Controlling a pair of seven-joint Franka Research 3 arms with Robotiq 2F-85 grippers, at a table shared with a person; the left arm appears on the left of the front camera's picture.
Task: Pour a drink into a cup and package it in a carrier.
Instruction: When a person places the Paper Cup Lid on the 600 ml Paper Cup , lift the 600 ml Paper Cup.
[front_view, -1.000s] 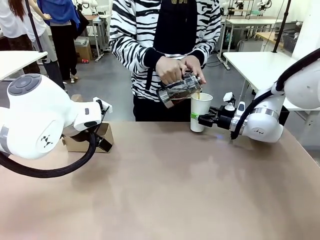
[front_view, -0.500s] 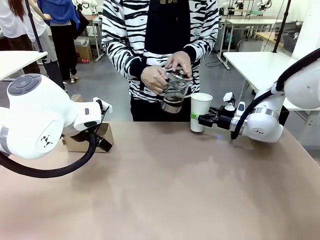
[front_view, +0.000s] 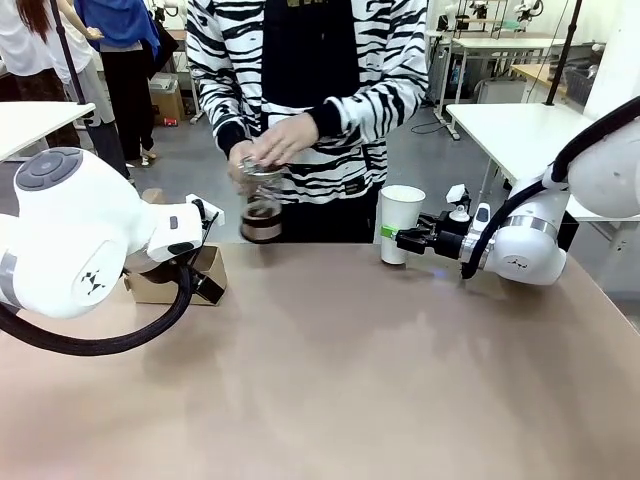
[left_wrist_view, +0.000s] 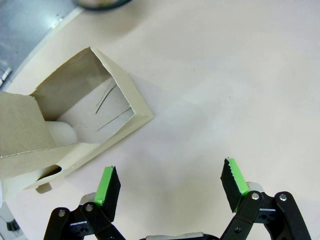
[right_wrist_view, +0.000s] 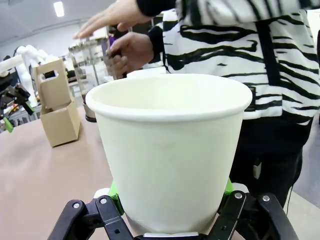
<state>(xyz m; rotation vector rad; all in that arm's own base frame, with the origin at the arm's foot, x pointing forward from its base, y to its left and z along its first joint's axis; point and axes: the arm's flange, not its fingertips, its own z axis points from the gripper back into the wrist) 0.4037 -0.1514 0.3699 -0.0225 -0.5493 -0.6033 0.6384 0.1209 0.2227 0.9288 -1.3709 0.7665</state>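
The white paper cup (front_view: 401, 222) stands at the table's far edge, right of centre, with my right gripper (front_view: 396, 238) shut on its lower part. The right wrist view shows the cup (right_wrist_view: 172, 145) close up between the green pads of this gripper (right_wrist_view: 171, 200). The person holds the glass pitcher (front_view: 262, 205) upright, low over the far edge left of centre, with the brown drink (front_view: 262, 226) in its bottom. The brown cardboard carrier (front_view: 195, 275) sits at the left. My left gripper (left_wrist_view: 171, 172) hangs open beside the carrier (left_wrist_view: 75, 120), holding nothing.
The person in a striped top (front_view: 310, 90) stands at the far side, both hands on the pitcher. The bare brown table (front_view: 340, 380) stretches across the middle and front. White tables (front_view: 510, 125) and other people stand farther back.
The person stopped pouring, tipped the pitcher upright and carried it left from above the cup towards the carrier side. Both arms stayed still.
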